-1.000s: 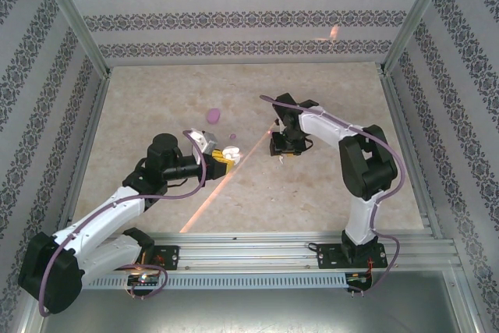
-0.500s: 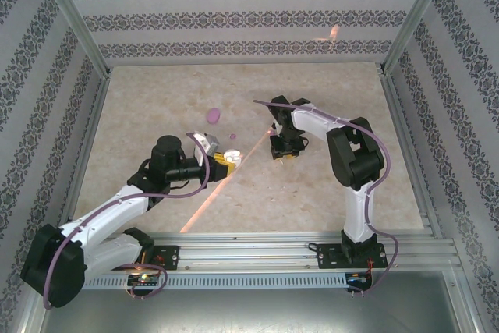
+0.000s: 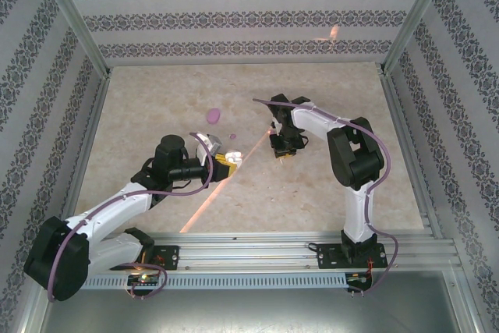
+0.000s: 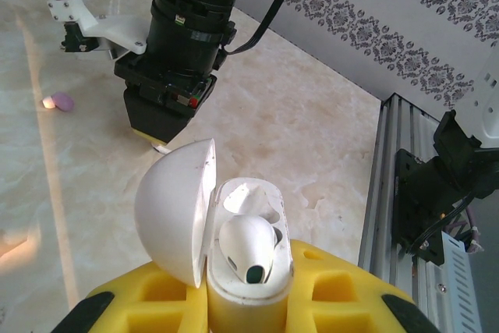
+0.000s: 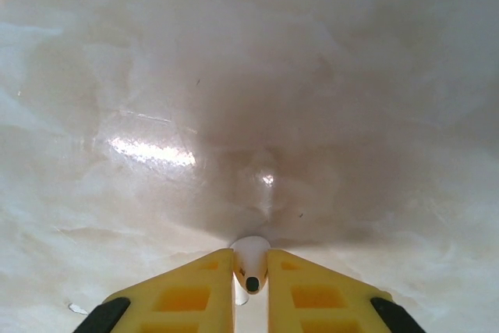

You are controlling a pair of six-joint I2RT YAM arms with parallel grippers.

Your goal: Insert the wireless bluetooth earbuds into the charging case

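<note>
My left gripper [image 3: 228,159] [image 4: 248,290] is shut on a white charging case [image 4: 245,271], held upright between its yellow fingers [image 4: 343,286]. The domed lid [image 4: 173,212] hangs open to the left. One white earbud [image 4: 248,243] sits in the near socket, while the far socket [image 4: 248,196] looks empty. My right gripper [image 3: 282,152] [image 5: 251,274] hovers over the table just right of the case, shut on a second white earbud [image 5: 251,263]. From the left wrist view, the right gripper [image 4: 156,132] stands beyond the case, pointing down.
A lilac oval pebble [image 3: 213,115] lies on the marble table [image 3: 327,185] behind the left gripper. A tiny lilac bit [image 3: 232,136] [image 4: 61,101] lies closer to it. An aluminium rail [image 3: 312,243] runs along the near edge, and patterned walls enclose the table.
The right gripper has shifted a little left towards the case with its earbud. The left arm has edged slightly nearer, still holding the open case.
</note>
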